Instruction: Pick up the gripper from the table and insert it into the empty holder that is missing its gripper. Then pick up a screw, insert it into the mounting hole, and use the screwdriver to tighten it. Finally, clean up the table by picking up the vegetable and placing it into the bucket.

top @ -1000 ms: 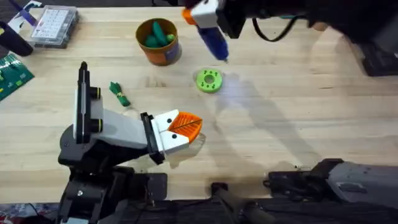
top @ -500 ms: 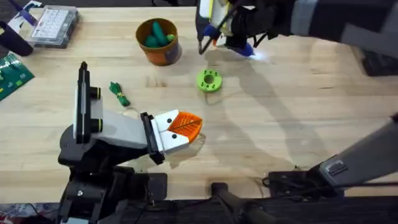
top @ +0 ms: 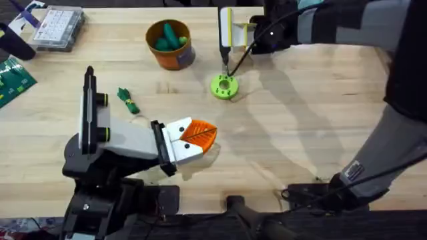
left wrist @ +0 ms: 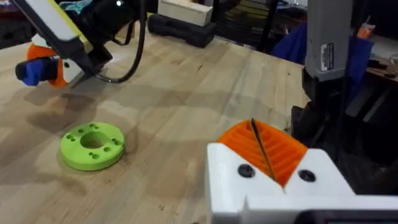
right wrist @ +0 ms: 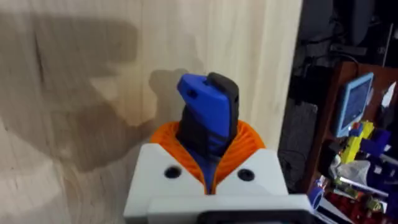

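Note:
My right gripper (top: 223,32) hangs just behind the lime-green disc (top: 223,87), shut on the blue screwdriver (right wrist: 208,118), whose blue body (left wrist: 30,71) shows between the orange pads. My left arm (top: 127,140) stands at the front left, and its orange ribbed gripper (top: 199,135) sits at its black-plated end. In the left wrist view my left gripper (left wrist: 255,127) is shut with nothing between its pads. The vegetable (top: 127,100) lies on the table (top: 300,133) behind my left arm. The orange bucket (top: 175,61) holds smooth green pieces. A loose screw is out of view.
A clear parts box (top: 59,27) sits at the far left corner, and a green circuit board (top: 13,80) lies at the left edge. The green disc (left wrist: 93,144) lies flat between my left gripper's tip and the right gripper. My right arm spans the table's far right.
The right gripper has turned and come down closer to the green disc, so the screwdriver's blue body is now under it in the overhead view. The left arm, vegetable and bucket have not moved.

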